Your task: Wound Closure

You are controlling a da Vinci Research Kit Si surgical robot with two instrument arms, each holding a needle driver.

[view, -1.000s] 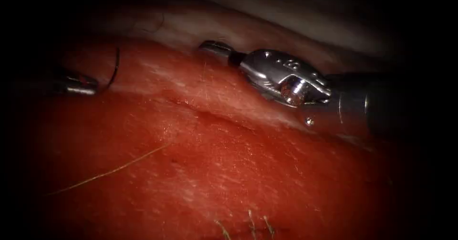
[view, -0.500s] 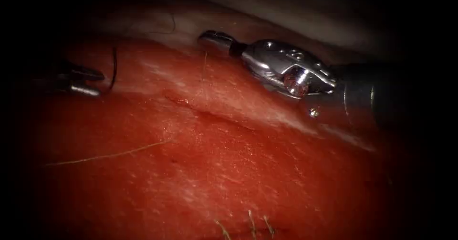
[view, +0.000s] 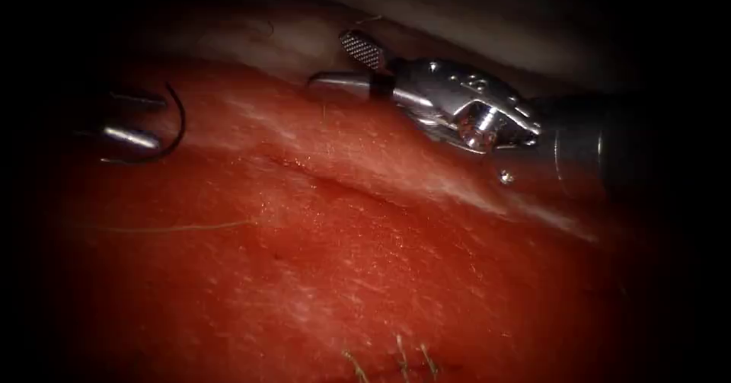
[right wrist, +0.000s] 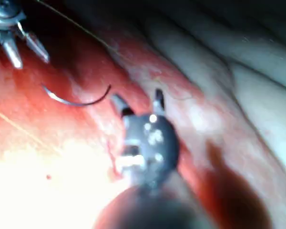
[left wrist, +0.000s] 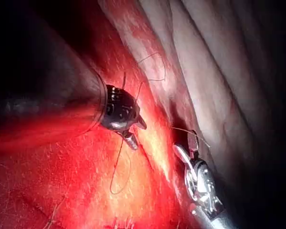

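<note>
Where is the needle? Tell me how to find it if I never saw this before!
Start with the big red tissue and go to its left side, left of the cut, where the left pincer stands open. The needle lies loose on the tissue just beside those tips, held by neither pincer. It is the dark, stiff, hook-shaped curve, unlike the pale, thin thread nearby.

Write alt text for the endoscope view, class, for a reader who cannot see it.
The curved needle lies free on the tissue, left of the cut, just beyond the left tool, whose jaws are open and hold nothing. The right tool reaches in across the cut with jaws open, also empty. A pale thread lies across the tissue nearer the viewer.
</note>
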